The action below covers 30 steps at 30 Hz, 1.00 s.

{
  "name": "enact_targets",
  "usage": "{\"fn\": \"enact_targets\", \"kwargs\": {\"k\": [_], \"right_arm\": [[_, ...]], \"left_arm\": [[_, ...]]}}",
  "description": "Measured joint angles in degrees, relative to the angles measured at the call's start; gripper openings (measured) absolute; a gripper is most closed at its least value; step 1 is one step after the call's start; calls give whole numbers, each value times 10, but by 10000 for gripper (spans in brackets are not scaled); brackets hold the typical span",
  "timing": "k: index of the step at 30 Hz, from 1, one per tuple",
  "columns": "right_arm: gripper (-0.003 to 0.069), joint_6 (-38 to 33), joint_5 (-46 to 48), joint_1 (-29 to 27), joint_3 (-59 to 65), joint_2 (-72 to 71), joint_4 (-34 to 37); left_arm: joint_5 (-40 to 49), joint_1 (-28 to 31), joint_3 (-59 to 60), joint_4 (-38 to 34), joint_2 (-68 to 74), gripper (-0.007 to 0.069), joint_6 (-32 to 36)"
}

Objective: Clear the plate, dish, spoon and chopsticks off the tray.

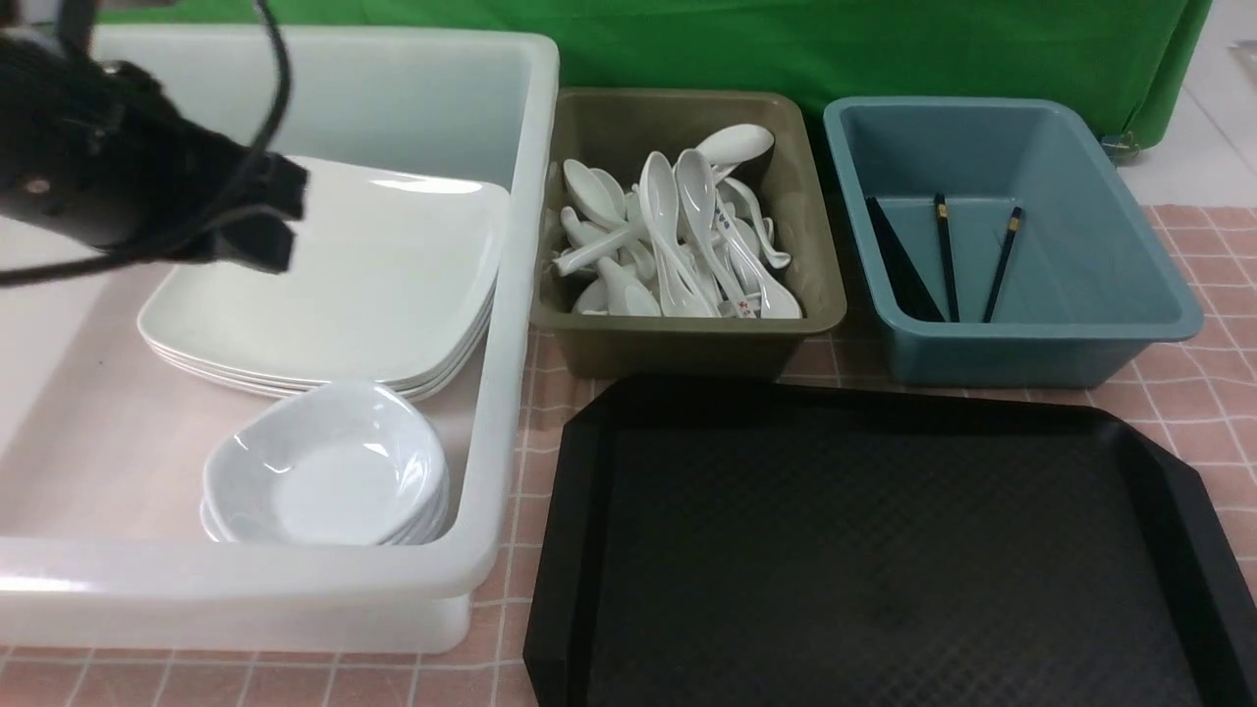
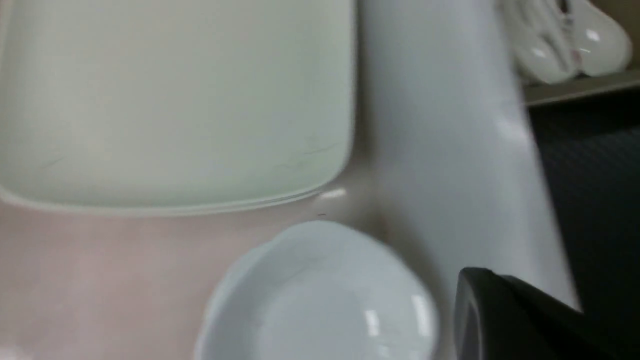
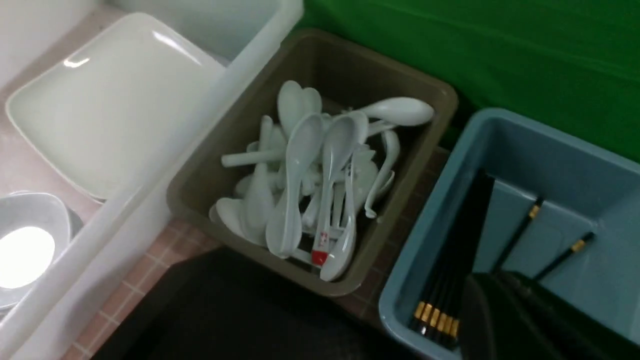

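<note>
The black tray lies bare at the front right. A stack of white plates and a stack of small dishes sit inside the white bin. Several white spoons fill the olive bin. Black chopsticks lie in the blue bin. My left gripper hangs shut and empty above the plates; in the left wrist view the left gripper is beside the dish. My right gripper shows only in the right wrist view, shut and empty above the chopsticks.
The three bins stand in a row behind and left of the tray on a pink checked cloth. A green backdrop closes off the far side. The white bin's tall wall stands between the dishes and the tray.
</note>
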Motion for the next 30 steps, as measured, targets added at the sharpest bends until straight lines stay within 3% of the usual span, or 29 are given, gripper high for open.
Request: {"fn": "enact_targets", "kwargs": {"k": [4, 7, 11, 18, 26, 30], "right_arm": [[30, 16, -52, -18, 114, -98, -1], [30, 30, -169, -20, 284, -229, -2], [30, 45, -346, -20, 507, -391, -1], [31, 55, -555, -21, 791, -668, -1], [45, 55, -589, -21, 904, -880, -1], [73, 55, -596, -21, 904, -881, -1]], "left_arm": [[-16, -107, 11, 1, -35, -2, -3], [-67, -199, 43, 24, -92, -2, -45], [-110, -252, 93, 50, -171, -2, -84], [-161, -266, 222, 81, -343, -2, -121], [-239, -267, 370, 115, -525, -2, -142], [-271, -267, 416, 116, -569, -2, -142]]}}
